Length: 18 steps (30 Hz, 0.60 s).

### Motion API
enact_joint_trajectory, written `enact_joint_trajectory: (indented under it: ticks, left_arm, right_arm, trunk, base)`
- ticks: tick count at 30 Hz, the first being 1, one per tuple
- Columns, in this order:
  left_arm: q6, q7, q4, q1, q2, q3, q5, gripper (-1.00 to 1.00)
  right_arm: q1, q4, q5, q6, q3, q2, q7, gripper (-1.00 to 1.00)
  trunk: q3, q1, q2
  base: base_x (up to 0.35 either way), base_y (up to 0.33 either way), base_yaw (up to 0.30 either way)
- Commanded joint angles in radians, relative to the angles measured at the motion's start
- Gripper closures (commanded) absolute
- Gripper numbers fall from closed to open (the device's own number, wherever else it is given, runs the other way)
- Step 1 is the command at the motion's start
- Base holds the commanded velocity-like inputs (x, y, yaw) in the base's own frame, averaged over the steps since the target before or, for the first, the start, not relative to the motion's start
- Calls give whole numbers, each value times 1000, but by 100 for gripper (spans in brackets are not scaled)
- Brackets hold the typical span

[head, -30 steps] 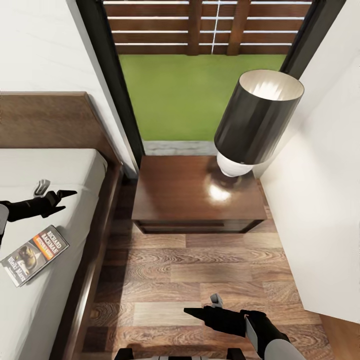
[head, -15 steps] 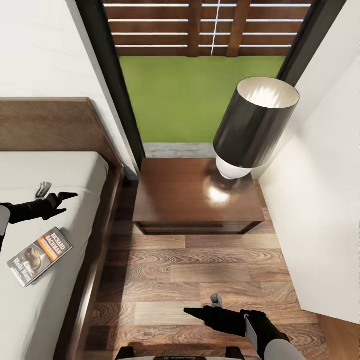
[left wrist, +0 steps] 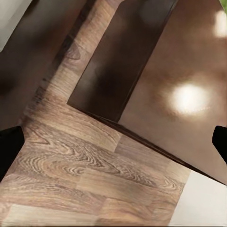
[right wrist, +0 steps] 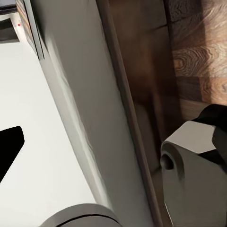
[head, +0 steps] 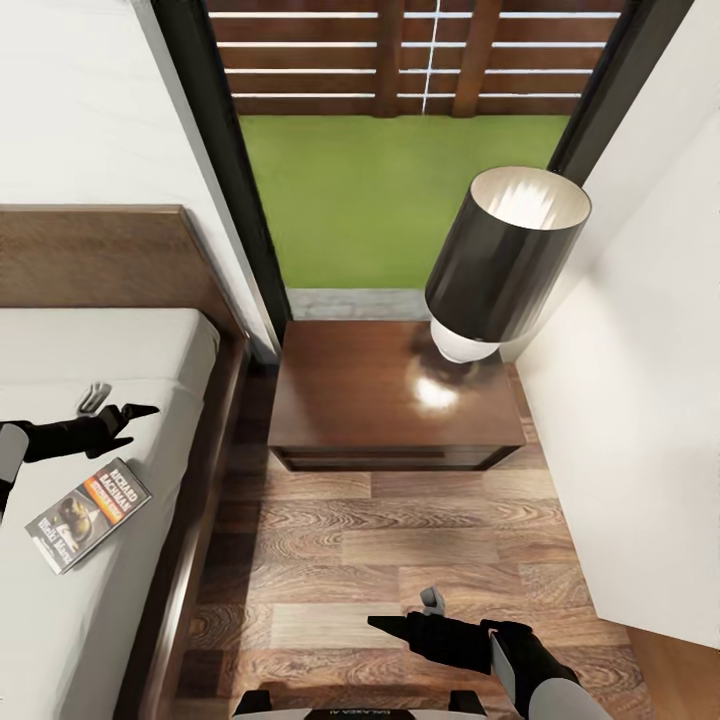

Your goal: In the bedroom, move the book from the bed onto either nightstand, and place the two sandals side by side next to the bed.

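The book [head: 88, 513], dark with an orange band, lies flat on the bed's pale mattress [head: 60, 620] near its right edge. My left gripper [head: 117, 403] hovers open over the mattress just beyond the book, with nothing between its fingers. The nightstand [head: 380, 395] stands right of the bed with the black-shaded lamp [head: 505, 260] on its far right corner. Its glossy top [left wrist: 175, 94] also shows in the left wrist view. My right gripper [head: 408, 610] is open and empty, low over the wood floor in front of the nightstand. The sandals are out of view.
The bed's dark wooden frame [head: 195, 520] and headboard [head: 100, 255] border the mattress. A strip of plank floor [head: 400, 540] runs between bed and white wall [head: 640, 420]. A black-framed window [head: 400, 190] behind the nightstand looks onto lawn. The right wrist view looks along the mattress side [right wrist: 71, 94].
The whole head view has shifted slightly, with bed, nightstand and lamp sliding a little in the picture. My right arm keeps its pose, my left has moved slightly, and both grippers stay open.
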<state>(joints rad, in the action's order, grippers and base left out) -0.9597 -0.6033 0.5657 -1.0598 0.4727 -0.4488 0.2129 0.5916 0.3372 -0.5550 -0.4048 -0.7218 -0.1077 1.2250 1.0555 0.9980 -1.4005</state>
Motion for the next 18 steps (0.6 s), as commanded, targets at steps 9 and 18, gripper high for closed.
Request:
enact_joint_trajectory:
  ticks: [9,18]
  left_arm:
    - [-4,-160,0,34,1,-3,-8,-100]
    - [-4,-178,-1,36,1,-2,-8,-100]
  right_arm:
    - [1,2,-8,-9,-8,-1,5,-100]
    - [1,2,-8,-9,-8,-1,5,-100]
  trunk:
    - [-18,-23,42]
    - [-18,-23,42]
  base:
    - [0,0,0]
    - [0,0,0]
